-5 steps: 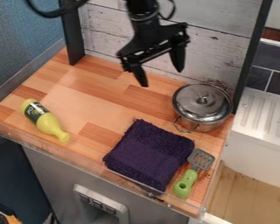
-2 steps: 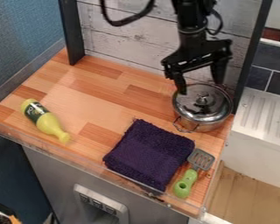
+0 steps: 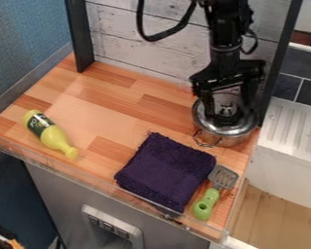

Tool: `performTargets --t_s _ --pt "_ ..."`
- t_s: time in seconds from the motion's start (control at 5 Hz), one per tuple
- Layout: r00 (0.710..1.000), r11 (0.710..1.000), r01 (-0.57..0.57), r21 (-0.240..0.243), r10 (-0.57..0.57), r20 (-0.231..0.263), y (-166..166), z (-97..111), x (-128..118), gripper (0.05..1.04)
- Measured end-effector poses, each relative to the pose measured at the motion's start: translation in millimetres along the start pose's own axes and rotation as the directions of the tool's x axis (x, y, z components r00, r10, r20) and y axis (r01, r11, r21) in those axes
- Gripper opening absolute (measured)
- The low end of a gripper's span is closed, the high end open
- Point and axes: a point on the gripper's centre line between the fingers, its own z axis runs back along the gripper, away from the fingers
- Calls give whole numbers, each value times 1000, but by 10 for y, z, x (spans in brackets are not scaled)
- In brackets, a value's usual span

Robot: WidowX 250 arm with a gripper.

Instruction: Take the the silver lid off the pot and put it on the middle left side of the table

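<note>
At the left of the frame, a yellow bottle [image 3: 49,133] lies on its side on the table [image 3: 109,109], its narrow end toward the lower right, near the front edge. A low see-through strip [image 3: 60,170] runs along that edge. To the right of the bottle, bare wood stretches back to the pale plank wall [image 3: 135,46]. At lower center, a folded dark purple towel [image 3: 164,170] reaches the front edge. Just beside it at lower right lies a spatula [image 3: 205,204], its green handle toward the front and its gray slotted head toward the back. Behind, at right of center, the silver pot [image 3: 234,140] stands upright close to the table's right edge, with the silver lid [image 3: 224,129] on it; the contents are hidden. The black arm [image 3: 224,41] comes down from the top edge, and its claw [image 3: 229,112] points down over the lid, fingers spread, seemingly around the knob.
</note>
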Motion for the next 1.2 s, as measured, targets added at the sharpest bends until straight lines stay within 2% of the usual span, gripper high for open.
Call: performTargets --t_s 0.2,0.4,0.6,0.8,1.0,1.2 --pt "1000 1000 9 15 -9 14 37 -14 10 686" --pt "999 1000 18 5 -18 33 25 -17 27 408" --pt "999 1000 16 1 -16 31 43 -5 -3 274" --pt "1000 1000 25 5 -25 17 65 34 -48 273" --pt "999 999 29 -31 -28 39 25 241 -26 272" --pt "997 997 -7 -73 12 79 137 528 68 272"
